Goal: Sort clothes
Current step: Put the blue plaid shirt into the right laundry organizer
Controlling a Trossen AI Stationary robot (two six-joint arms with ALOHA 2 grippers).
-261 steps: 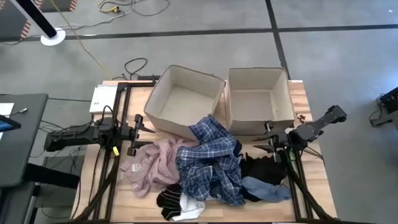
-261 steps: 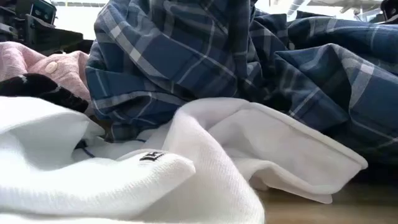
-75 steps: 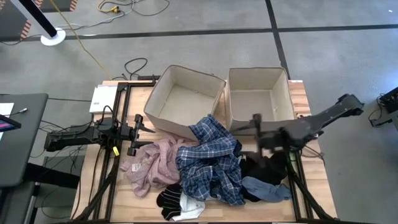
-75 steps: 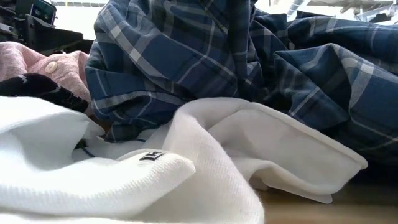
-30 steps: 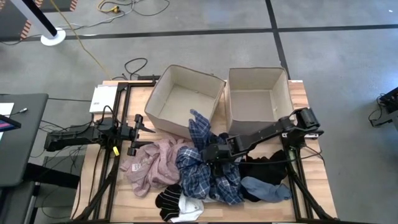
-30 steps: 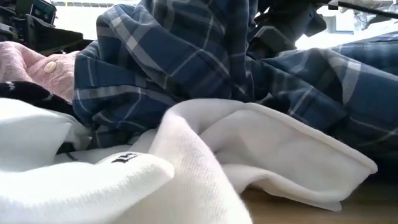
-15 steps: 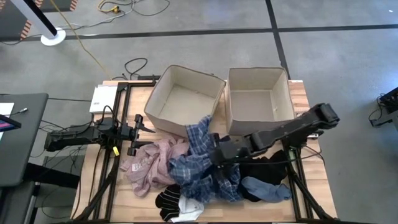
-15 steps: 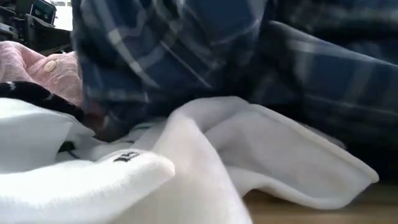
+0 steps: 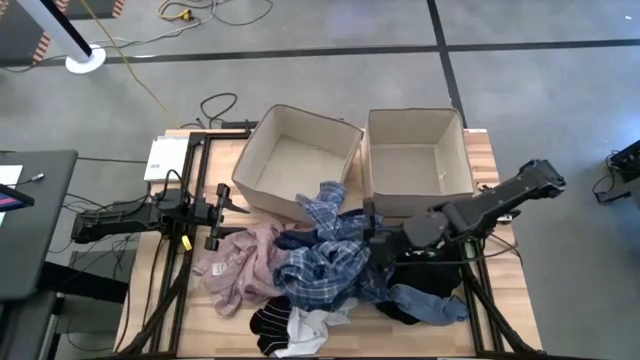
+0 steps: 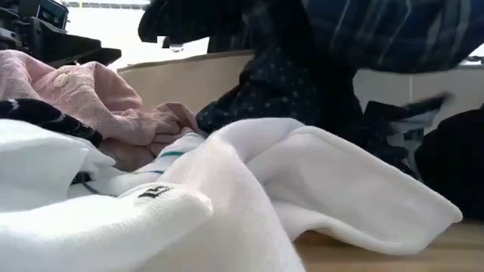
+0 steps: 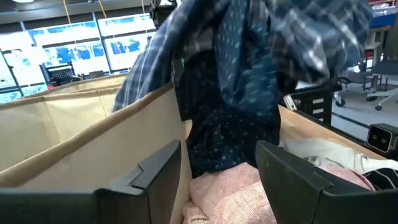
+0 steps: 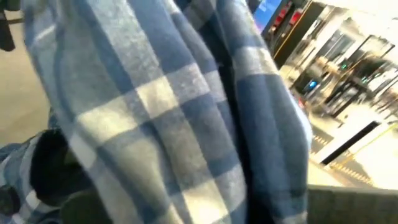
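Observation:
The blue-white plaid shirt (image 9: 320,250) is bunched up at the table's middle and shows raised in the low view (image 10: 363,30). My right gripper (image 9: 385,245) is at the shirt's right side, shut on it. My left gripper (image 9: 232,200) waits open and empty at the table's left, and its fingers show apart in the left wrist view (image 11: 217,165). The pink top (image 9: 245,265) lies left of the shirt. Black pieces (image 9: 440,268) and the light blue piece (image 9: 432,305) lie on the right. Striped socks (image 9: 272,320) and a white piece (image 10: 265,189) lie at the near edge. My right gripper holds the plaid shirt by a bunch of cloth at its right side (image 9: 365,245), coming level from the table's right. The cloth fills the right wrist view (image 12: 155,112) and hides the fingers. The shirt hangs below the gripper, and its left part (image 9: 300,268) rests on the pile.
Two beige fabric bins stand open at the far side, the left bin (image 9: 252,150) and the right bin (image 9: 372,150). The left bin's wall (image 11: 81,143) stands close in front of my left gripper. Black frame rails run along both table sides.
My right gripper has gone toward the table's middle and up with the plaid shirt. The shirt has been pulled up and bunched; in the low view it has risen off the white piece, uncovering the bin walls behind. The white piece has stayed in place.

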